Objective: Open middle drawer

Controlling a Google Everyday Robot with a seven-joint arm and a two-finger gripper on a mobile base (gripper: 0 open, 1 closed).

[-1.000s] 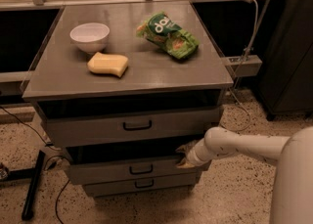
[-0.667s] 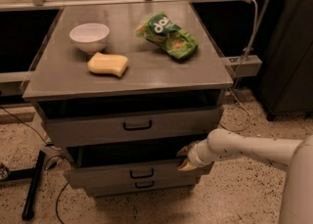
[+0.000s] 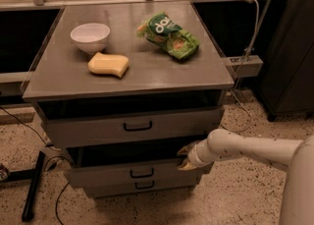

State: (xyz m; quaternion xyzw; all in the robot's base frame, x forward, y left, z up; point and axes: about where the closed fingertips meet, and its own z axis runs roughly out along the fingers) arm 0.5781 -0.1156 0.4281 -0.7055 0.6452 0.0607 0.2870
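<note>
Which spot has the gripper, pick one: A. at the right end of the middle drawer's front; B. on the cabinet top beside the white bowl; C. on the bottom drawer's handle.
A: the gripper sits against the right end of the middle drawer, which stands partly pulled out.

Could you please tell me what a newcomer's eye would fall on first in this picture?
The robot's tool sits at the right end of the middle drawer, which stands partly pulled out below the top drawer. On the cabinet top lie a green snack bag at the back right, a white bowl at the back left and a yellow sponge just in front of the bowl.
</note>
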